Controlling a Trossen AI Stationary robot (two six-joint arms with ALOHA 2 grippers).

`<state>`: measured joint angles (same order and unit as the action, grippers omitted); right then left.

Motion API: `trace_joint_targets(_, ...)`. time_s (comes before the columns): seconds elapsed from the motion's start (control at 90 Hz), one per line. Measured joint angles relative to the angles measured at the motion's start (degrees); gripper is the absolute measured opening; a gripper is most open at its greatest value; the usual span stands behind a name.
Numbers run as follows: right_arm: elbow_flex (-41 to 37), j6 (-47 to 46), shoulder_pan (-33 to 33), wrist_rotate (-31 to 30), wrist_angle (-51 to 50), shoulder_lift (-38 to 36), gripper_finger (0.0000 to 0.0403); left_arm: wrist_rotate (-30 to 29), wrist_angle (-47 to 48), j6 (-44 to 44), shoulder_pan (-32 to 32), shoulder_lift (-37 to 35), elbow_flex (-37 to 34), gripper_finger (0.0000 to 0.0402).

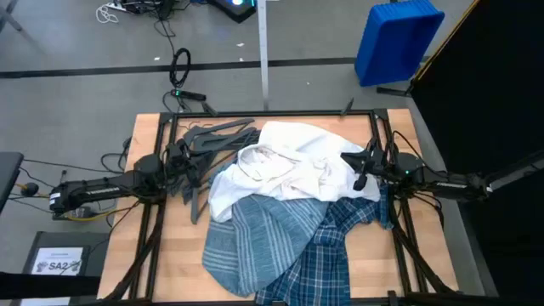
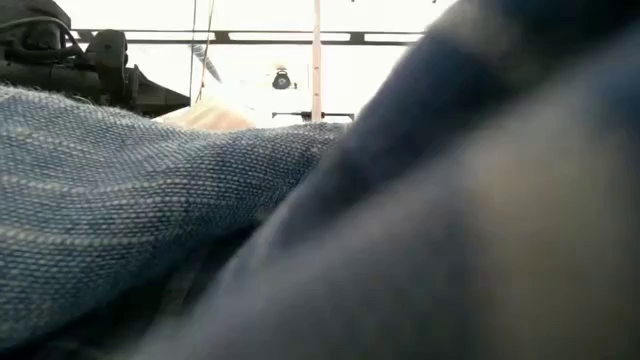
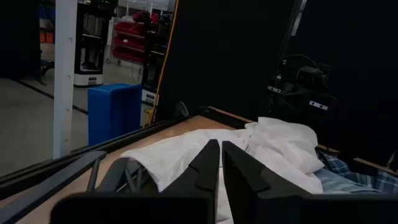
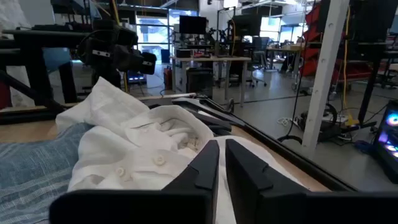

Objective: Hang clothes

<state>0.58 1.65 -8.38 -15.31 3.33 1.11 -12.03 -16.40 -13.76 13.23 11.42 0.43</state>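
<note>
Three shirts, white (image 1: 289, 166), striped (image 1: 255, 238) and plaid (image 1: 327, 251), lie heaped between the left gripper (image 3: 220, 155) and right gripper (image 4: 221, 155), both pinched together, holding nothing.

Three shirts piled together at the middle of the surface (image 1: 127, 255), one robot arm at each side.

The white shirt (image 1: 293, 166) lies farthest back, overlapping the striped shirt (image 1: 255, 242) in front and the plaid shirt (image 1: 331, 246) to the right. Hangers (image 1: 204, 149) lie left of the pile, by the left hand (image 1: 180, 166). The right hand (image 1: 359, 170) sits at the white shirt's right edge.
</note>
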Motion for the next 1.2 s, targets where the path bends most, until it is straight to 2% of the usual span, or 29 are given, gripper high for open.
trace_joint_targets(0.244,0.0,0.0,0.0,-0.1,2.4,0.0,0.0008,0.0,0.0,0.0,0.0,0.0,0.0,0.0001)
trace_joint_targets(0.422,0.0,-4.3,0.0,2.0,13.9,0.1,0.0006,0.0,0.0,0.0,0.0,0.0,0.0,0.0001)
trace_joint_targets(0.567,0.0,-4.2,0.0,3.7,23.5,0.4,0.0001,0.0,0.0,0.0,0.0,0.0,0.0,0.0001)
trace_joint_targets(0.744,0.3,-3.5,0.0,4.5,22.1,1.7,0.0004,0.0,-0.1,0.0,0.0,0.0,0.0,0.0001)
trace_joint_targets(0.933,3.5,-3.5,0.0,8.4,22.3,11.8,0.0004,0.0,0.0,0.0,0.0,0.0,0.0,0.0001)
trace_joint_targets(1.033,7.1,-2.4,0.0,10.6,22.2,19.7,0.0001,0.0,0.0,0.0,0.0,0.0,0.0,0.0001)
trace_joint_targets(1.2,16.0,-1.3,0.0,10.6,22.2,34.2,0.0002,0.0,0.0,0.0,0.0,0.0,0.0,0.0001)
